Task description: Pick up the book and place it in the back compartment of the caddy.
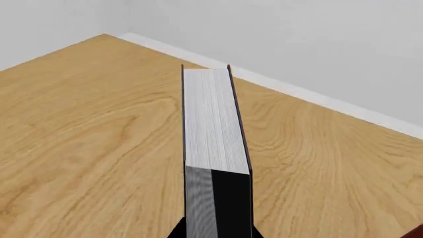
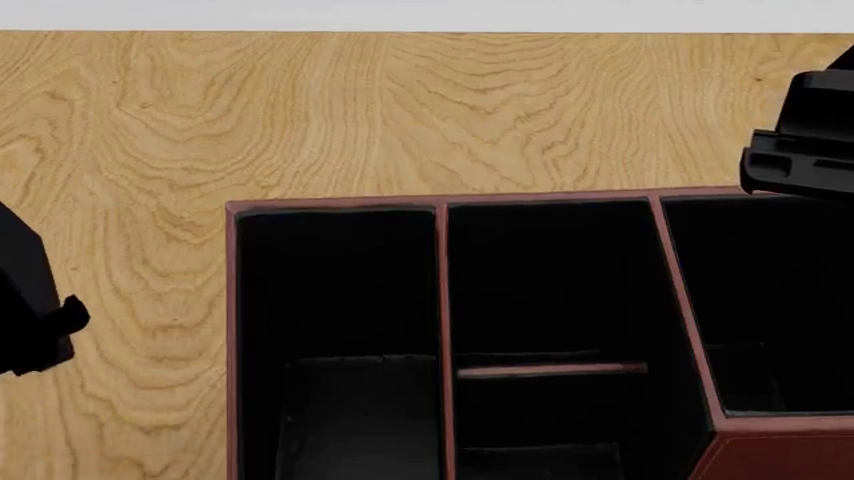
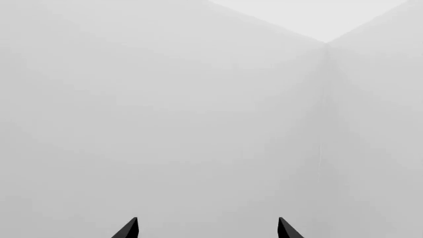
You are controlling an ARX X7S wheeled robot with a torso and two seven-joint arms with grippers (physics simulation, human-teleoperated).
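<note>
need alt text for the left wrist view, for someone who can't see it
A black hardcover book with a white page block sticks out from the left gripper, page edges facing the camera. Beneath it lies a light wooden tabletop, with a white strip and pale surface beyond its edge.

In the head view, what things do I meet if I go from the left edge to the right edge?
Left arm → bare wooden table → caddy, with three cells side by side → right arm at the right edge, above the caddy's far corner.
</note>
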